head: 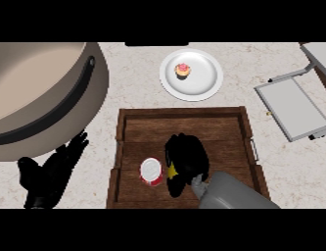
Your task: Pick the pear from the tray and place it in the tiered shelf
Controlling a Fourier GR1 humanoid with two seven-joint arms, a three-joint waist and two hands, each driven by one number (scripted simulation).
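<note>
Pale speckled counter (295,166) seen from the head view, with a wooden tray (133,117) in the middle. A plate (209,83) carrying a cupcake (183,70) sits just beyond it, a big beige pot (35,98) is off to the left and the grey shelf (295,108) is at the right.

The pear (173,170) is in the tray, and only a yellow sliver of it peeks out under the right hand (187,159). That hand is down over it with the fingers curled round it, so I'd call it grasping the pear, though most of the fruit is hidden. A red tub (151,171) stands just beside it on the left, close to the fingers.

The step looks like securing the grab before the lift. To do it well, I'd go straight up first so the tub doesn't get nudged and the tray wall is cleared, then swing right toward the shelf.

The left hand (50,176) rests lower left by the pot, fingers relaxed and holding nothing.
</note>
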